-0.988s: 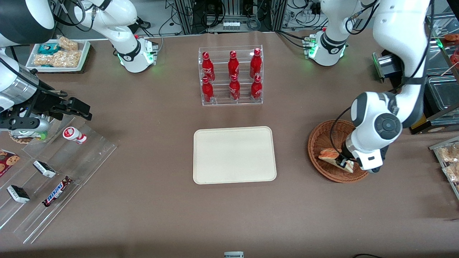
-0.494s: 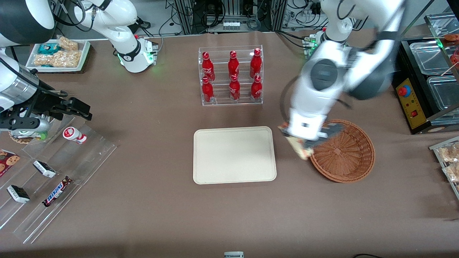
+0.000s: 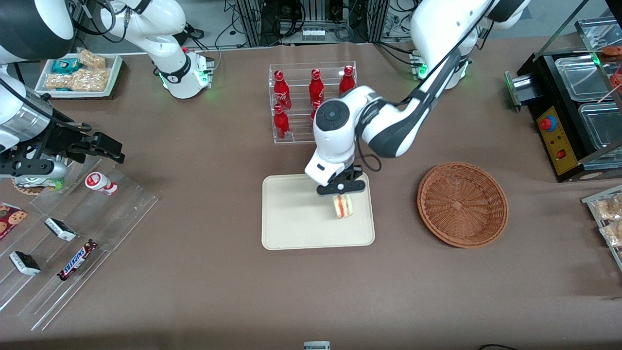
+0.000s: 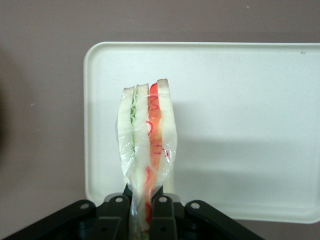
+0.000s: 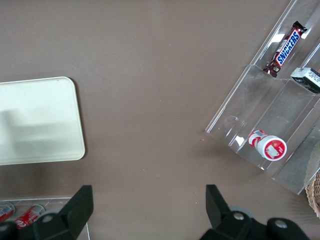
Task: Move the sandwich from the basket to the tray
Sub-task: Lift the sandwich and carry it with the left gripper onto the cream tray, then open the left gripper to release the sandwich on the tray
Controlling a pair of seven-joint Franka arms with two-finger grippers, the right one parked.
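Front view had my hand (image 3: 341,190) over the tray (image 3: 291,228), at the tray's edge nearest the bottle rack (image 3: 311,104). It was clamped on the sandwich (image 3: 343,206), which hung below the fingers above the tray's basket-side half; I could not tell whether it touched the tray. On the left wrist view I saw both fingers (image 4: 116,212) pinching the wrapped sandwich (image 4: 147,150) at its narrow end, bread slices upright, orange-red and green layers edge-on, with the tray (image 4: 250,125) spread beneath it. I saw the basket (image 3: 462,204) sitting on the counter (image 3: 194,291) beside the tray, toward the working arm's end, with nothing in it.
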